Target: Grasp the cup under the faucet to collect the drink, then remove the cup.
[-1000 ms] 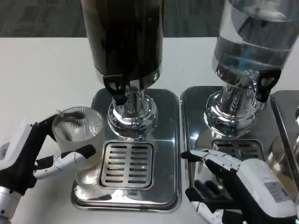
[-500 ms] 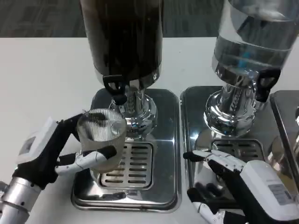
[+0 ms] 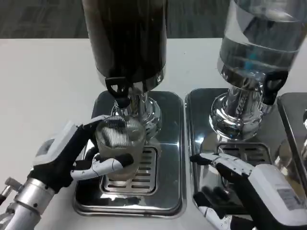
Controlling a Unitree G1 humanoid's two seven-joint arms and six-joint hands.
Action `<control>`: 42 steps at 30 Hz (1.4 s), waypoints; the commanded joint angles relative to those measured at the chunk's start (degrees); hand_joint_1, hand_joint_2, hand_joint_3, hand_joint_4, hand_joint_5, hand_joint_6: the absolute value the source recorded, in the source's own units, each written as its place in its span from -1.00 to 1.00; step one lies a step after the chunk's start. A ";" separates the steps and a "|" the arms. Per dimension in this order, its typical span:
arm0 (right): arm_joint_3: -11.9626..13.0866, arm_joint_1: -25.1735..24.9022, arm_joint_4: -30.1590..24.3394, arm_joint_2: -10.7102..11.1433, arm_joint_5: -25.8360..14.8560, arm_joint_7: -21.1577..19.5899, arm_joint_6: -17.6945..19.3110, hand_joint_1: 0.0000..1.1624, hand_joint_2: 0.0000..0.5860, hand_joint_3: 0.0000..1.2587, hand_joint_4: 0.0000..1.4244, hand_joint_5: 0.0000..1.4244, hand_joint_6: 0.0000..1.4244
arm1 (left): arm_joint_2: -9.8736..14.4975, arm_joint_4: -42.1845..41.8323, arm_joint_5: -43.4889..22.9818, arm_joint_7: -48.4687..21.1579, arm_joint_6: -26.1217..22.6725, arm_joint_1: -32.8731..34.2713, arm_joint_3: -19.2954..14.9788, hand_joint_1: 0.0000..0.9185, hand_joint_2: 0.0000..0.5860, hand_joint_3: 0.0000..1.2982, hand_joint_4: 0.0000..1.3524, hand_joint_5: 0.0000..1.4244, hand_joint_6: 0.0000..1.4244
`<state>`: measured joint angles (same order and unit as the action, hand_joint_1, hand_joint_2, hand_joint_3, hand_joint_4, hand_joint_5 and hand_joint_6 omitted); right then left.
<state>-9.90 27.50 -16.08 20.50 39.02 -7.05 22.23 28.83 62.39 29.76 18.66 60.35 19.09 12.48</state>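
Note:
A clear ribbed cup (image 3: 120,146) is held by my left hand (image 3: 67,155), fingers wrapped round its sides. It stands over the grille of the left drip tray (image 3: 165,189), just below and in front of the black faucet (image 3: 118,89) of the dark drink dispenser (image 3: 127,40). The cup looks empty. My right hand (image 3: 240,184) hovers with fingers spread over the right drip tray (image 3: 196,124), holding nothing.
A second dispenser (image 3: 256,45) of clear liquid with its own black faucet (image 3: 271,86) stands on the right tray. The edge of a third tray (image 3: 295,124) shows at far right. White table (image 3: 43,86) stretches to the left.
My left hand has carried the cup rightward from the tray's left edge to beneath the dark dispenser's faucet. The right hand has barely moved.

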 commanded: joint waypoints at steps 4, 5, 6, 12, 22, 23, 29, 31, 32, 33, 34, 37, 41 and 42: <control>-0.31 -0.11 0.18 -0.77 -0.25 -0.05 -0.45 0.00 0.29 -0.55 -0.60 -0.71 -0.62 | 0.05 0.26 -0.33 -2.98 0.06 1.59 0.79 -0.40 -0.25 -0.39 -0.40 -0.07 -0.13; -0.37 -0.22 0.29 -0.78 -0.27 0.04 -0.44 0.00 0.29 -0.55 -0.60 -0.71 -0.62 | 0.15 0.13 -0.38 -3.28 0.11 1.59 0.78 -0.41 -0.26 -0.41 -0.40 -0.08 -0.14; -0.42 -0.33 0.39 -0.79 -0.29 0.10 -0.44 0.00 0.29 -0.55 -0.61 -0.71 -0.62 | 0.25 0.00 -0.43 -3.52 0.13 1.59 0.75 -0.42 -0.26 -0.42 -0.41 -0.09 -0.14; -0.50 -0.98 0.96 -0.77 -0.80 0.33 -0.50 0.02 0.31 -0.55 -0.61 -0.71 -0.61 | 0.94 -0.61 -0.70 -4.81 0.04 1.45 0.59 -0.56 -0.37 -0.51 -0.49 -0.21 -0.14; -0.93 -2.26 2.10 -0.74 -1.52 0.49 -0.41 0.03 0.31 -0.55 -0.61 -0.71 -0.60 | 2.32 -1.84 -0.25 -5.94 -0.26 1.06 0.52 -0.63 -0.44 -0.61 -0.66 -0.42 -0.38; -0.97 -2.22 2.11 -0.77 -1.42 0.37 -0.39 0.03 0.31 -0.55 -0.61 -0.71 -0.60 | 2.43 -2.03 -0.17 -5.88 -0.28 0.95 0.50 -0.64 -0.46 -0.61 -0.67 -0.43 -0.39; -1.21 -2.20 2.10 -0.87 -1.52 0.31 -0.34 0.03 0.31 -0.55 -0.61 -0.70 -0.58 | 3.48 -3.91 1.09 -4.36 -0.94 0.29 0.39 -0.65 -0.50 -0.66 -0.78 -0.55 -0.48; -1.20 -2.26 2.05 -0.93 -1.63 0.40 -0.46 0.04 0.31 -0.55 -0.61 -0.70 -0.58 | 3.75 -4.58 1.40 -4.08 -1.13 0.11 0.35 -0.66 -0.51 -0.70 -0.82 -0.58 -0.50; -1.19 -2.31 2.03 -0.96 -1.63 0.41 -0.51 0.04 0.30 -0.55 -0.61 -0.70 -0.58 | 3.88 -4.89 1.58 -3.92 -1.22 0.03 0.34 -0.66 -0.51 -0.70 -0.83 -0.60 -0.52; -1.17 -2.36 2.06 -0.99 -1.66 0.41 -0.56 0.04 0.30 -0.55 -0.61 -0.70 -0.58 | 4.00 -5.19 1.80 -3.70 -1.28 -0.04 0.35 -0.66 -0.51 -0.70 -0.85 -0.62 -0.53; -1.16 -2.40 2.16 -1.05 -1.73 0.37 -0.56 0.04 0.29 -0.55 -0.61 -0.69 -0.58 | 4.13 -5.52 2.07 -3.45 -1.34 -0.12 0.33 -0.66 -0.51 -0.71 -0.87 -0.63 -0.54; -1.15 -2.48 2.35 -1.07 -1.68 0.34 -0.61 0.05 0.29 -0.55 -0.61 -0.69 -0.58 | 4.49 -6.43 2.79 -3.09 -1.45 -0.34 0.37 -0.69 -0.51 -0.73 -0.92 -0.69 -0.58; -1.15 -2.49 2.36 -1.13 -1.67 0.26 -0.69 0.05 0.28 -0.55 -0.61 -0.69 -0.58 | 4.66 -7.22 3.19 -3.10 -1.80 -0.54 0.50 -0.70 -0.52 -0.75 -0.97 -0.74 -0.64; -1.13 -2.45 2.31 -1.13 -1.66 0.25 -0.70 0.05 0.28 -0.55 -0.61 -0.69 -0.58 | 4.70 -7.39 3.23 -3.10 -1.86 -0.60 0.50 -0.70 -0.53 -0.75 -0.97 -0.75 -0.65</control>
<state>-11.05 25.01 -13.88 19.59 38.07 -7.03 21.83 32.78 56.16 32.34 14.41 58.69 18.62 12.74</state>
